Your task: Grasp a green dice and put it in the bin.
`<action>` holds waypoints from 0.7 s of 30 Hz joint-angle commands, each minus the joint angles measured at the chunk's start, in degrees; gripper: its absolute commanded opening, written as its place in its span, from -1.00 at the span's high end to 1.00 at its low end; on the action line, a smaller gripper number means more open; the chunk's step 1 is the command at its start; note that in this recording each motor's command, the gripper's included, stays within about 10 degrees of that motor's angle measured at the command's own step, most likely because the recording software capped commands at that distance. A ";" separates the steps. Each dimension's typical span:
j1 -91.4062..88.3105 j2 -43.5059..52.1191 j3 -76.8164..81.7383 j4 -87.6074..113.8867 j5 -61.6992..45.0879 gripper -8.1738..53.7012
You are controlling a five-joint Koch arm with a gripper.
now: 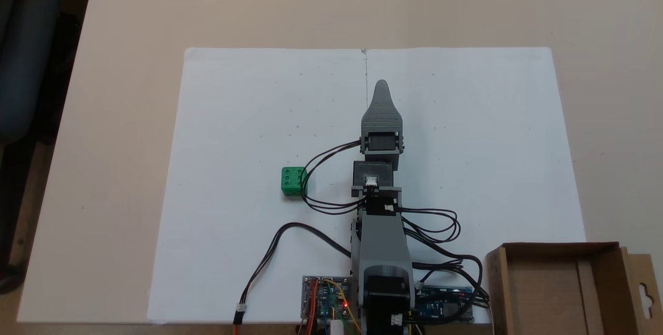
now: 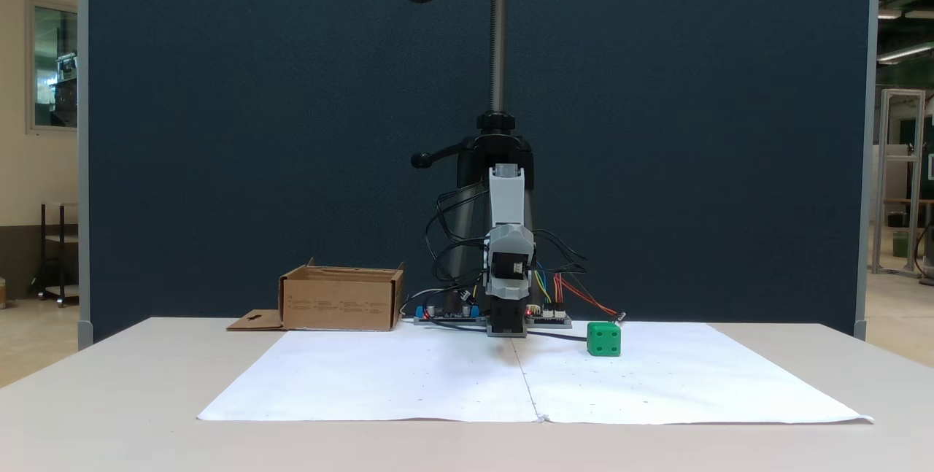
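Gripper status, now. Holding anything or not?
Gripper: only one tip shows, so open or shut cannot be told. It holds nothing; the green dice sits apart on the paper.

arm stretched over white paper, dice to its left

the gripper [image 1: 382, 86] points up the picture along the paper's [image 1: 248, 117] middle seam; only one jaw tip shows. the green dice [image 1: 293, 180] lies on the paper left of the arm, beside its black cables [image 1: 316, 164]. the bin [image 1: 559, 252] sits at the lower right corner.

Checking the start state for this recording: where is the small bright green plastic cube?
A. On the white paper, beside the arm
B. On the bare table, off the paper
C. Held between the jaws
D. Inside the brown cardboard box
A: the small bright green plastic cube rests on the white paper, apart from the brown cardboard box.
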 commanded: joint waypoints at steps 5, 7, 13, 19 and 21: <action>0.88 5.71 3.52 -5.89 -4.13 -0.70; 0.88 5.80 3.52 -7.38 -4.13 -0.70; 0.88 5.80 3.52 -7.73 -4.22 -0.70; 0.88 5.71 3.52 -7.73 -4.22 -0.70; 0.88 5.71 3.52 -7.65 -4.22 -0.70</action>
